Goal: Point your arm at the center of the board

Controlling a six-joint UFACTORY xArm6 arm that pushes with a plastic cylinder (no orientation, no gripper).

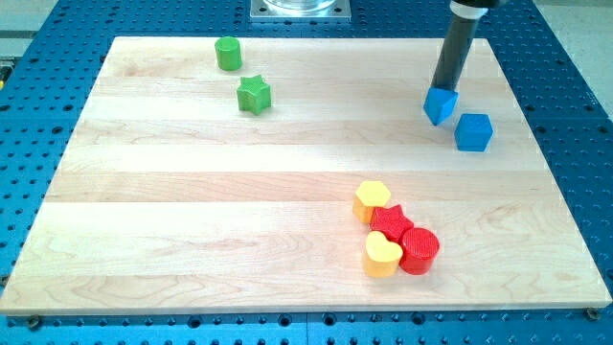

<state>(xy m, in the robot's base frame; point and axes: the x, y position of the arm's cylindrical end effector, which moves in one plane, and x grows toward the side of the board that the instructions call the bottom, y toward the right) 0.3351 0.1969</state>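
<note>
Yellow heart block (382,256) is seen far below my tip (444,92), which touches the blue block (440,105); no claw is visible.

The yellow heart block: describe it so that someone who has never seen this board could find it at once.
On the wooden board, look right of centre toward the view's bottom, where four red and yellow blocks huddle together. The yellow heart block is the bottom-left one, touching the red cylinder on its right. The other yellow block, a hexagon, sits at the cluster's top.
</note>
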